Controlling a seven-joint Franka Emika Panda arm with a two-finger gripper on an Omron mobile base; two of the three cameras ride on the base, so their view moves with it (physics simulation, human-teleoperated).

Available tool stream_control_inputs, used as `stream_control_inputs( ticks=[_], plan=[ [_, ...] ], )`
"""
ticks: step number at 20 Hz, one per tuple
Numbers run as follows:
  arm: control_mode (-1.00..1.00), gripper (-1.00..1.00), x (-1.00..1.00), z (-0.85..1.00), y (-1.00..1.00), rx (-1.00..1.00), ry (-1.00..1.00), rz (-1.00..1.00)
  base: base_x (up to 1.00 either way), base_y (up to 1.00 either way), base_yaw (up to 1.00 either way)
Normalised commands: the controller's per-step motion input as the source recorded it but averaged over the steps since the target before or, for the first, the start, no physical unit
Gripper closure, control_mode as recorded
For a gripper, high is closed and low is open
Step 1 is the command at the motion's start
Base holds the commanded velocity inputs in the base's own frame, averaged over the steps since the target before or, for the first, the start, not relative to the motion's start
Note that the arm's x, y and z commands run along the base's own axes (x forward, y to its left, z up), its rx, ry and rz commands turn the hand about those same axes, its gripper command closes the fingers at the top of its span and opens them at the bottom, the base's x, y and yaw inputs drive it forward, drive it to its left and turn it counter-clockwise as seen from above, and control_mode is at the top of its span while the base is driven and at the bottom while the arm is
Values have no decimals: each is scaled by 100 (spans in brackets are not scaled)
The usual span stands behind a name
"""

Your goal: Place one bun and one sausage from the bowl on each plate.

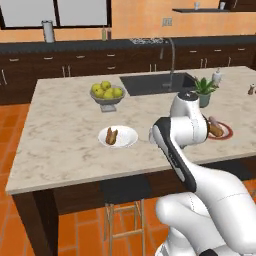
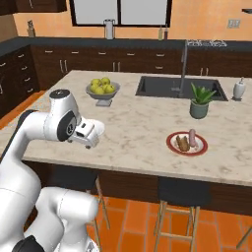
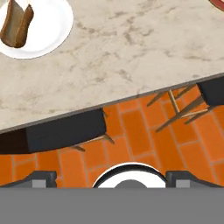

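Observation:
A plate [image 1: 226, 134] with a broad red rim lies on the right of the island and carries a bun [image 2: 182, 143] and a pinkish sausage [image 2: 192, 137] side by side. A plain white plate [image 1: 128, 136] near the island's front holds one brown bun [image 1: 112, 135]; in the hand view this white plate [image 3: 48, 30] and its bun [image 3: 16, 25] sit at the top left. My gripper [image 3: 111, 178] is open with nothing between its fingertips [image 3: 40, 178], hovering over the island's front edge, apart from both plates. The bowl is out of the hand view.
A pale bowl of yellow-green fruit [image 1: 106, 93] stands mid-island. To the right of it are a sink [image 1: 155, 82] with a tap, a potted plant [image 2: 200, 102] and a soap bottle [image 2: 239, 89]. Dark stools [image 3: 65, 131] stand on the orange tile floor under the island's front edge [image 3: 131, 99].

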Motion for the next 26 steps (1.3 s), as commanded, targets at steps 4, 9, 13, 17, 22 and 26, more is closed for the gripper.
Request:
stream_control_inputs(
  ticks=[4, 9, 13, 17, 22, 26],
  plan=[
    [100, -100, 0, 0, 0, 0, 0, 0, 0, -100, 0],
    [100, -100, 0, 0, 0, 0, 0, 0, 1, -100, 0],
    [100, -100, 0, 0, 0, 0, 0, 0, 17, -100, 0],
    [100, -100, 0, 0, 0, 0, 0, 0, 41, -100, 0],
    [100, -100, 0, 0, 0, 0, 0, 0, 29, -100, -1],
    [100, -100, 0, 0, 0, 0, 0, 0, 23, -100, -7]
  ],
)
